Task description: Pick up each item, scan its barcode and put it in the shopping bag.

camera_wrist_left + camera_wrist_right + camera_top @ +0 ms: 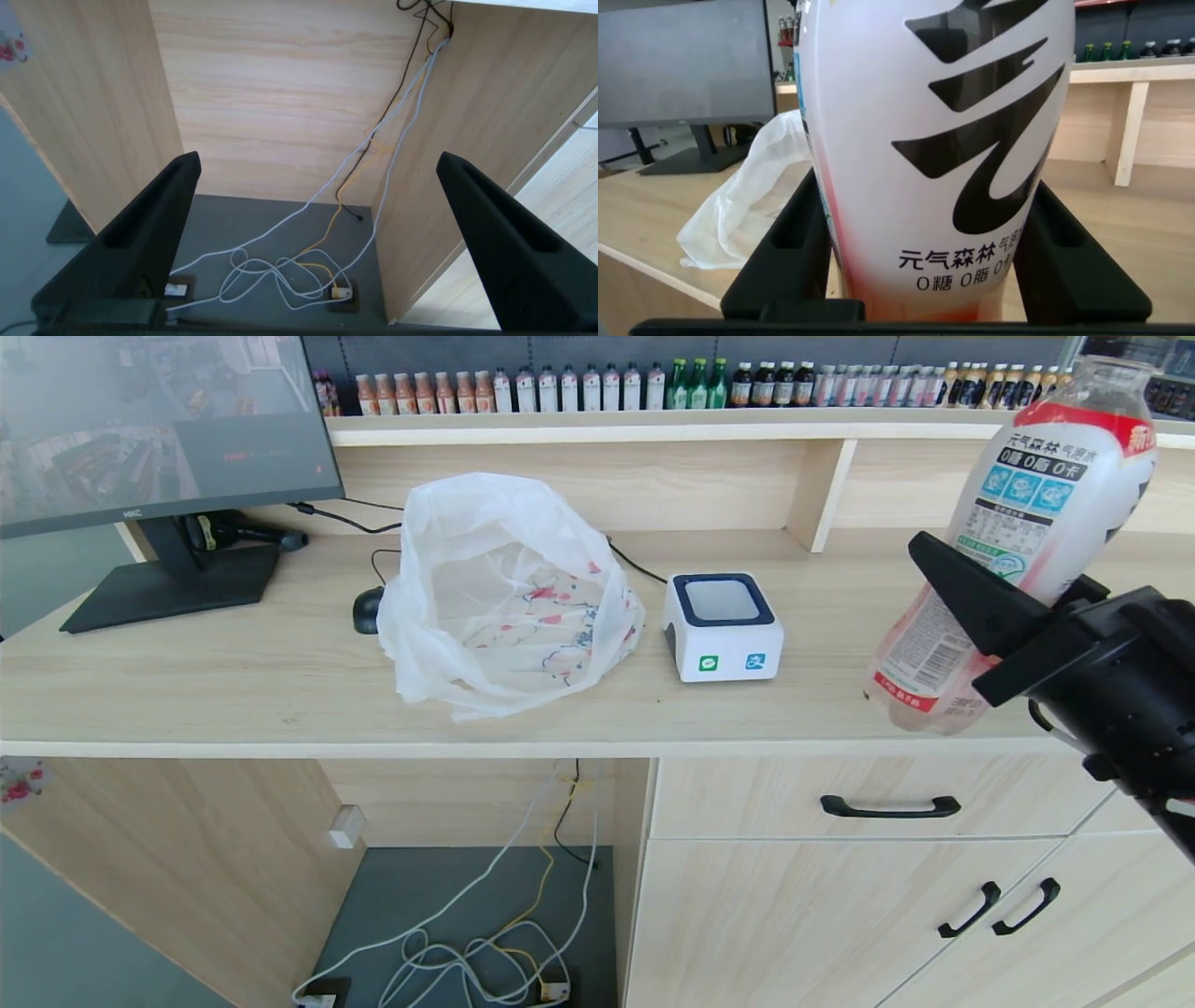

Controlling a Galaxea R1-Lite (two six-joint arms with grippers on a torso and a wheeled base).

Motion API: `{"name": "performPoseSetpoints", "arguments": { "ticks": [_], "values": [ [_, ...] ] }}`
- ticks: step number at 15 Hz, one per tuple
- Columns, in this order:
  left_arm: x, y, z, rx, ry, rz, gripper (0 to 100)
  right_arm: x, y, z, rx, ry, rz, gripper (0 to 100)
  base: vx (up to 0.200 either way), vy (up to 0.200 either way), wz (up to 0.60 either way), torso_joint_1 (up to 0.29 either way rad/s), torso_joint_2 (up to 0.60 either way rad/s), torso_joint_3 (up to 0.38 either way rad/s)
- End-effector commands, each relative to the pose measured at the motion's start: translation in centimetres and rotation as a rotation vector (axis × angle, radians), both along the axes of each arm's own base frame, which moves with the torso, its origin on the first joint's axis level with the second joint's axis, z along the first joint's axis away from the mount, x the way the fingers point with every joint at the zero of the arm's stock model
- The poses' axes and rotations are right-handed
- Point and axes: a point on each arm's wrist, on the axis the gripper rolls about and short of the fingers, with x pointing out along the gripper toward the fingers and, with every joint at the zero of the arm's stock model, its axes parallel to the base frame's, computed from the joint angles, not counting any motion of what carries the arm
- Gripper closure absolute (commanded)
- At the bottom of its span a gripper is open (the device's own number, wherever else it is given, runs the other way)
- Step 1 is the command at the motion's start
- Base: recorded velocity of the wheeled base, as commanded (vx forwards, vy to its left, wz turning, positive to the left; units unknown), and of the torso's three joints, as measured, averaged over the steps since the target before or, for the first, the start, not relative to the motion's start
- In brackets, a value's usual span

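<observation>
The left gripper [318, 245] is held low before the open bay under the light wooden counter [233, 686], its black fingers spread wide with nothing between them; white, yellow and black cables [280, 271] are seen tangled on the bay's grey floor. At the robot's right, the right gripper [1004, 581] is clamped on a clear plastic drink bottle with a white and pink label [1027, 513], gripped around its lower body. The bottle is carried tilted (cap end away from the robot) above the counter's right front part, its barcode turned toward the head camera.

Farther in on the counter, a white cube-shaped barcode scanner with a dark blue window frame [722, 627] is set just beside a translucent white plastic shopping bag [509, 602], whose mouth stands open. A black mouse [366, 610] lies touching the bag's far-left side, and a black monitor [159, 425] stands beyond it. A row of drink bottles [653, 387] is lined up behind the counter's raised back ledge.
</observation>
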Motion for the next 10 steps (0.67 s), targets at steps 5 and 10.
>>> {"name": "performPoseSetpoints", "arguments": {
  "ticks": [5, 10],
  "values": [
    [0.01, 0.00, 0.00, -0.008, 0.001, 0.001, 0, 0.28, 0.03, 0.06, 0.021, -0.001, 0.006, 100, 0.000, 0.120, 0.00, 0.001, 0.00, 0.001],
    [0.01, 0.00, 0.00, -0.006, 0.001, 0.001, 0, 0.47, -0.53, 0.03, 0.019, -0.005, -0.021, 100, 0.000, 0.200, 0.00, 0.003, 0.00, 0.003]
  ]
}}
